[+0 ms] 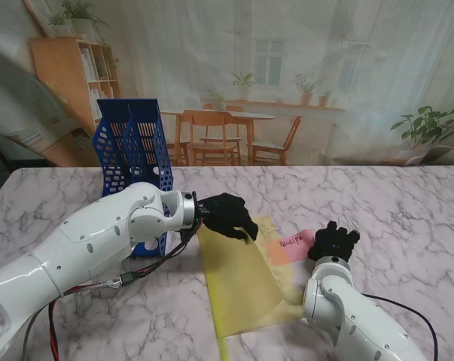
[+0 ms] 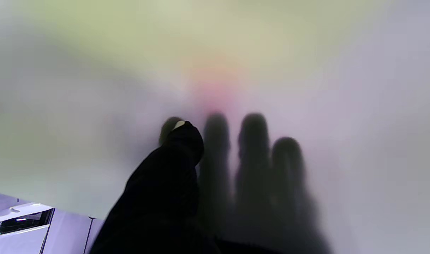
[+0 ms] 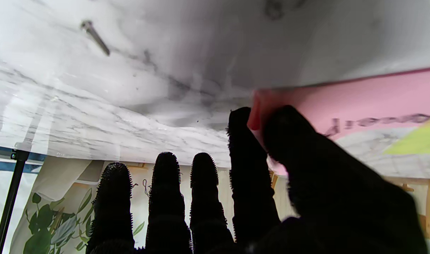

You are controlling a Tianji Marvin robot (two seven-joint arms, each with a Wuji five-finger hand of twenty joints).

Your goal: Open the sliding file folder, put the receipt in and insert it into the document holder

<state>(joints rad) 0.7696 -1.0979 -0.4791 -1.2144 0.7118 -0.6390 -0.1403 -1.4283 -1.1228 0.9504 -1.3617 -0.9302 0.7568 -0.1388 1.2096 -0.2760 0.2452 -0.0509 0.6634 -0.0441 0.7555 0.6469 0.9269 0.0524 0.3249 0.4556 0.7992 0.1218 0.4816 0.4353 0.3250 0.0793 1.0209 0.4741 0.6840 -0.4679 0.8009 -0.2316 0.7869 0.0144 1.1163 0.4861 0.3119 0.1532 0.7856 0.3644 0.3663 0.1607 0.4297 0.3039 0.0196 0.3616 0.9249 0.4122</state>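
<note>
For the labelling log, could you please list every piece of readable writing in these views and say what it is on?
"Receipe": handwritten in dark ink on the pink receipt, legible in the stand view, where the last letter is cramped.
The same writing in the right wrist view: upside down and partly cut off, but readable.
Left wrist view: too blurred; no text can be made out.
Nothing else carries readable text.

Left wrist view: you get heavy blur. Four fingers (image 2: 252, 165) of left hand (image 2: 215, 183) show only as dark shadows through translucent yellow folder (image 2: 148, 42); only thumb sharp.

Receipt (image 1: 293, 244): inner end covered by folder sheet, outer end hidden under right hand (image 1: 333, 241). Handwriting small but readable.

Document holder (image 1: 132, 150): lower part hidden behind left forearm.

Folder's near corner cut off by stand view's bottom edge.
</note>
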